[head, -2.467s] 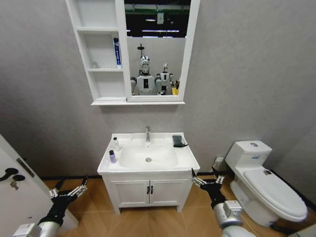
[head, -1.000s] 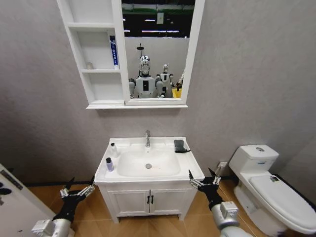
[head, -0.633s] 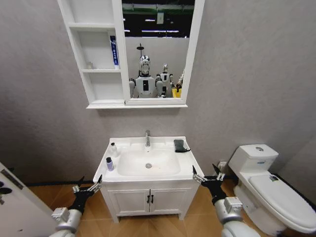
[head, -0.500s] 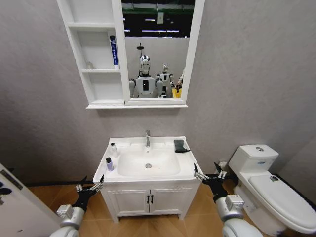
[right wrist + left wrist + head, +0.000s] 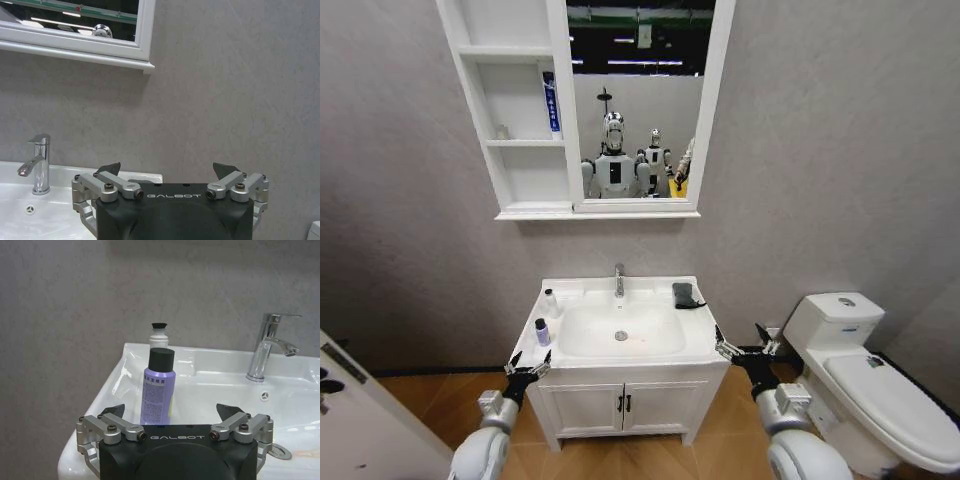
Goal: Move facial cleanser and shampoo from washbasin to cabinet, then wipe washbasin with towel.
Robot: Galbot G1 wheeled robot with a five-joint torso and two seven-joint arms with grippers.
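Note:
The white washbasin (image 5: 703, 343) stands on its vanity below the wall cabinet (image 5: 517, 172). On its left rim are a purple bottle with a black cap (image 5: 541, 331) and, behind it, a white bottle (image 5: 549, 302); I cannot tell which is the shampoo and which the facial cleanser. The dark towel (image 5: 684, 294) lies on the right back rim. My left gripper (image 5: 528, 364) is open at the basin's left front corner. In the left wrist view this left gripper (image 5: 171, 409) faces the purple bottle (image 5: 158, 387), apart from it. My right gripper (image 5: 745, 350) is open beside the right front corner.
A chrome tap (image 5: 618, 281) rises at the basin's back. A blue tube (image 5: 550, 102) stands on the cabinet's middle shelf, next to the mirror (image 5: 638, 100). A toilet (image 5: 865, 375) sits to the right, a door (image 5: 350, 410) at the left. Wood floor lies below.
The left arm has lowered and both arms have moved in toward the basin's front corners; the left gripper has shifted furthest, rightward toward the bottles. The bottles and the towel have not moved.

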